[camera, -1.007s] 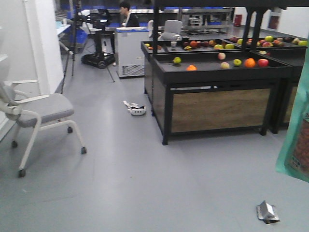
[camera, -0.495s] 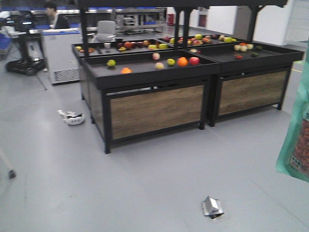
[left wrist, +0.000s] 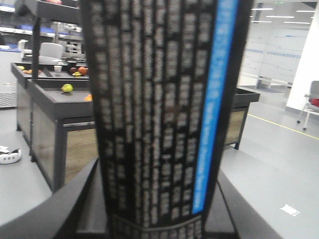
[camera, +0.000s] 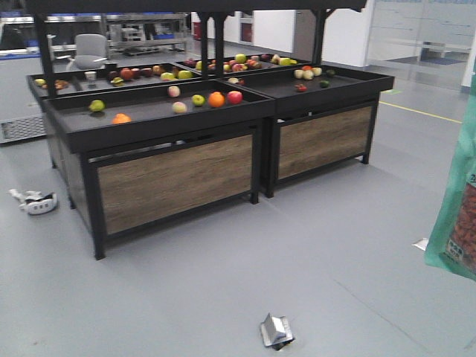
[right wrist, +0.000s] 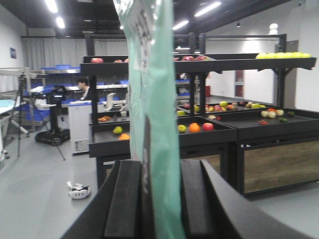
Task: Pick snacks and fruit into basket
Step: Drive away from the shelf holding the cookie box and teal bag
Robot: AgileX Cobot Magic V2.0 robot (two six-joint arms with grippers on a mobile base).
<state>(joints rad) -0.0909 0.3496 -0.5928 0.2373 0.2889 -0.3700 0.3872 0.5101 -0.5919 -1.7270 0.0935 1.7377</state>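
Note:
My right gripper (right wrist: 160,168) is shut on a teal-green snack pouch (right wrist: 154,94), held upright between its pads. The same pouch shows at the right edge of the front view (camera: 454,216), with red berries in its window. My left gripper (left wrist: 159,201) is shut on a black snack pouch (left wrist: 159,99) with pale lettering and a blue stripe, which fills most of that view. Fruit lies on the black display stand (camera: 149,120): an orange (camera: 216,99), a red apple (camera: 235,97), a green one (camera: 97,105). The basket is out of view.
A second stand (camera: 349,78) with more fruit adjoins the first on the right. On the grey floor lie a crumpled silver packet (camera: 276,331), a white headset (camera: 33,201) and a paper scrap (camera: 421,243). A yellow floor line (camera: 424,111) runs at the right.
The whole front view has swung rightwards: the stands slid left in frame and came nearer, and the chair and the person left the view. The teal pouch keeps its place at the right edge.

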